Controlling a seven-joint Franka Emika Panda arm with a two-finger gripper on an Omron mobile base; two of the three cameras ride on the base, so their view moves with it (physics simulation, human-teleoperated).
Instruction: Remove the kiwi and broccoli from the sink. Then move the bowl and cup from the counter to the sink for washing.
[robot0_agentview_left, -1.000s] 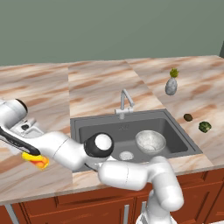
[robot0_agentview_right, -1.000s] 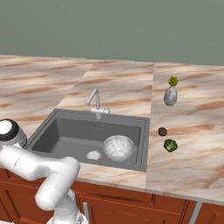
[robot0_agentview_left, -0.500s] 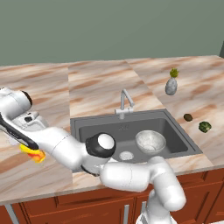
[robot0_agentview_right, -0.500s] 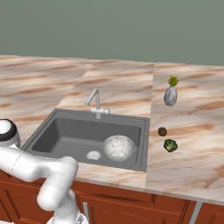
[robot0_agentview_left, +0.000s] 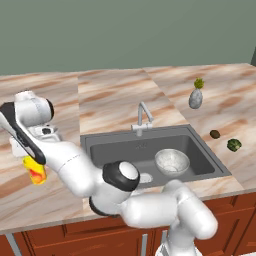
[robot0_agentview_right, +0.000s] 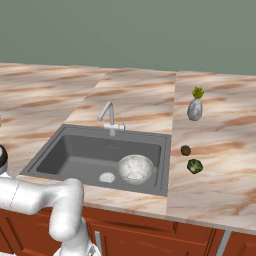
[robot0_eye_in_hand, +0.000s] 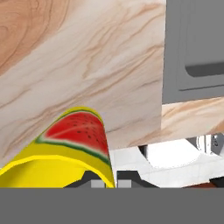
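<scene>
The gripper (robot0_agentview_left: 31, 161) is closed on the yellow cup (robot0_agentview_left: 35, 171) above the counter's (robot0_agentview_left: 115, 100) left end, ready for carrying to the sink (robot0_agentview_left: 100, 148), where the bowl (robot0_agentview_left: 172, 161) already sits

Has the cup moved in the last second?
Yes. In the left base view the cup, gripped by the gripper, has shifted left, farther from the sink, and looks slightly raised.
</scene>
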